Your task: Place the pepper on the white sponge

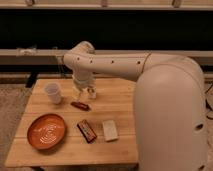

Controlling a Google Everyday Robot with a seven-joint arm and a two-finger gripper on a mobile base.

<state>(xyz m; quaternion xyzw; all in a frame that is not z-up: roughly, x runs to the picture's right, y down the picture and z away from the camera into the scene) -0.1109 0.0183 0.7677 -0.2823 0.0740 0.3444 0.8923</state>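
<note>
Small, slender, glossy dark red pepper (80,105) lies flat on the light wooden table (125,97), a little left of the table's middle, with its length running roughly left to right at a slight slant. Nothing holds it.

Just behind and above it hangs the robot's pale two-finger gripper (84,94), pointing down at the tabletop. Its fingers (92,92) appear to stand apart, so the jaws look open and empty, though the gap between them is hard to judge from this angle. The gripper is near the pepper but seems not to touch it.

The cream-white rectangular sponge (110,130) rests nearer the front edge, to the right of the pepper and well apart from it, with nothing on top. Just beside the sponge, on its left, lies a dark flat rectangular bar with a reddish edge (86,131), set at an angle.

A round orange plate with pale rings (46,131) sits at the front left corner. A small white cup (53,93) stands upright near the back left, beside the gripper.

The long white robot arm (115,65) reaches in from the right across the back of the table, and the robot's bulky white body (170,115) fills the right side of the view
</note>
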